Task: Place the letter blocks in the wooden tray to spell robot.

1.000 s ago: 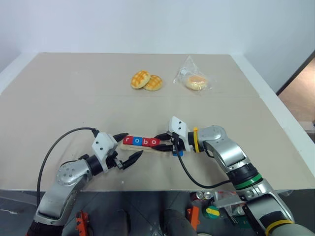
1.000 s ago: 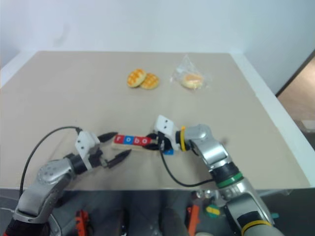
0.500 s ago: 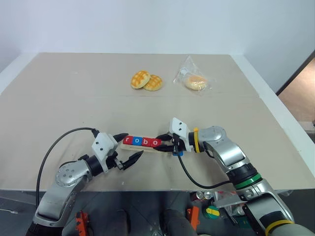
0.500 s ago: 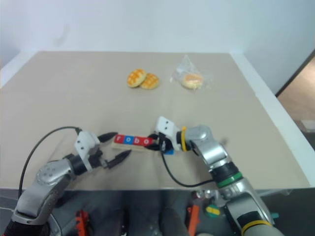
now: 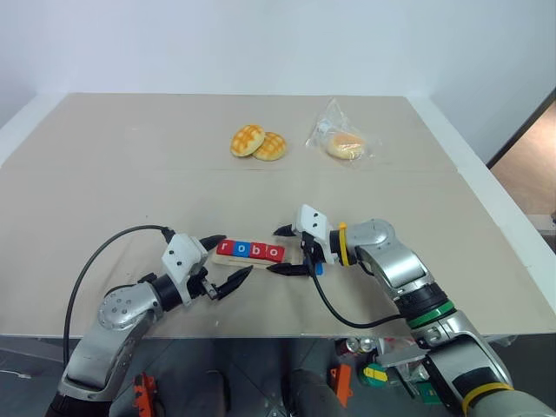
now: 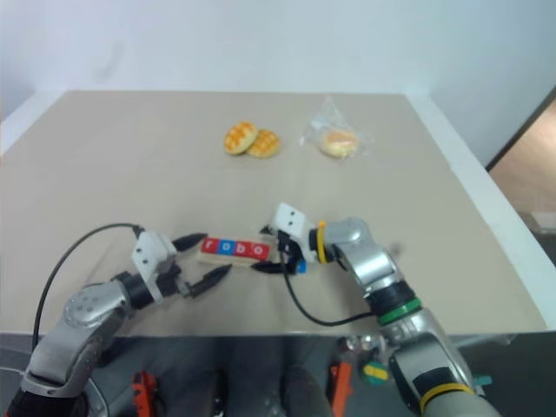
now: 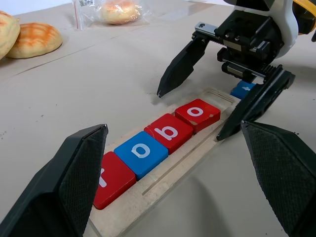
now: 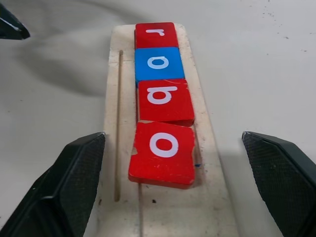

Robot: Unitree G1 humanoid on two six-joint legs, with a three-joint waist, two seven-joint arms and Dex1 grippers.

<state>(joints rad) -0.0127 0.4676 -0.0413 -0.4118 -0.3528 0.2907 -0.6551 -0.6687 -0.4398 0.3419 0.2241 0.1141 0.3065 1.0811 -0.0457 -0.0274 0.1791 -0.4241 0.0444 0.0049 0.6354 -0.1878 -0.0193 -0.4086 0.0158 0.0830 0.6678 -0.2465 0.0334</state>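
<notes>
The wooden tray [image 5: 228, 260] lies near the table's front edge. Four letter blocks sit in it in a row: red r [image 8: 156, 34], blue o [image 8: 159, 63], red b [image 8: 164, 98] and red o [image 8: 163, 153], the last one slightly askew. A blue block [image 7: 244, 90] lies by the tray's right end, under the right hand. My right gripper [image 5: 277, 250] stands open, one finger on each side of the tray's right end, holding nothing. My left gripper [image 5: 236, 254] is open around the tray's left end.
Two golden buns [image 5: 259, 142] and a bun in a clear bag [image 5: 346, 143] lie far back on the beige table [image 5: 113, 182]. A black cable [image 5: 104, 252] loops beside my left arm. The table's front edge runs just below both grippers.
My right gripper has opened and let go of the red o block, which now rests as the fourth tile in the tray. The left arm has not moved.
</notes>
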